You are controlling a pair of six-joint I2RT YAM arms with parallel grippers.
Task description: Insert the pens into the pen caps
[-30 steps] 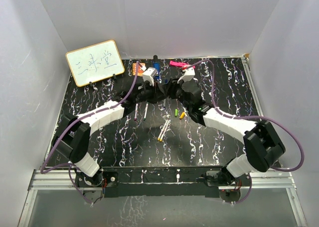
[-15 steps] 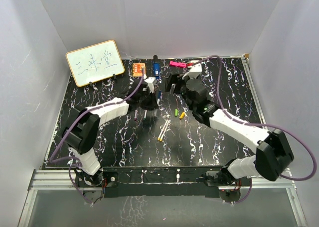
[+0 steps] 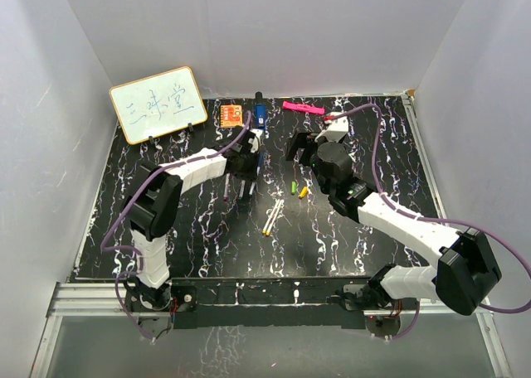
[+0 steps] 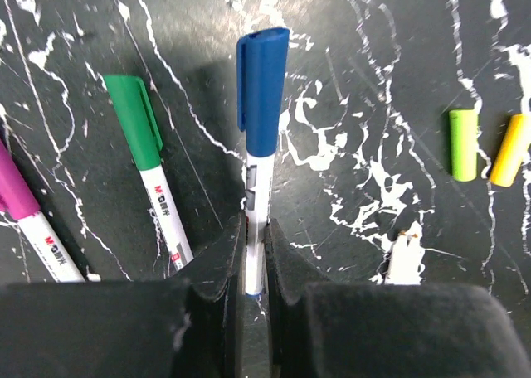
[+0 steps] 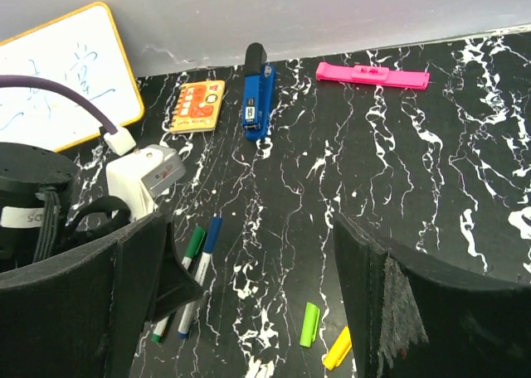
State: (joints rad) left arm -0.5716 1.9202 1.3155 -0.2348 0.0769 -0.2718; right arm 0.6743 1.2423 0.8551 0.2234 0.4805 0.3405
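Three capped pens lie left of centre: a magenta-capped pen [image 4: 23, 216], a green-capped pen [image 4: 148, 167] and a blue-capped pen [image 4: 259, 138]. The left gripper [image 4: 255, 258] pinches the barrel of the blue-capped pen. Two bare pens [image 3: 274, 217] lie side by side mid-table. Right of them lie two loose caps, a lime cap [image 4: 463, 144] near a yellow cap [image 4: 508, 150]. The right gripper [image 5: 253, 254] hangs with jaws spread wide, holding nothing. Along the back are a whiteboard [image 3: 158, 104], an orange card [image 3: 231, 113], a blue stapler [image 3: 259, 113] and a pink bar [image 3: 303, 108]. The table [image 3: 166, 229] is black with white veins, and the walls [image 3: 332, 30] are white.
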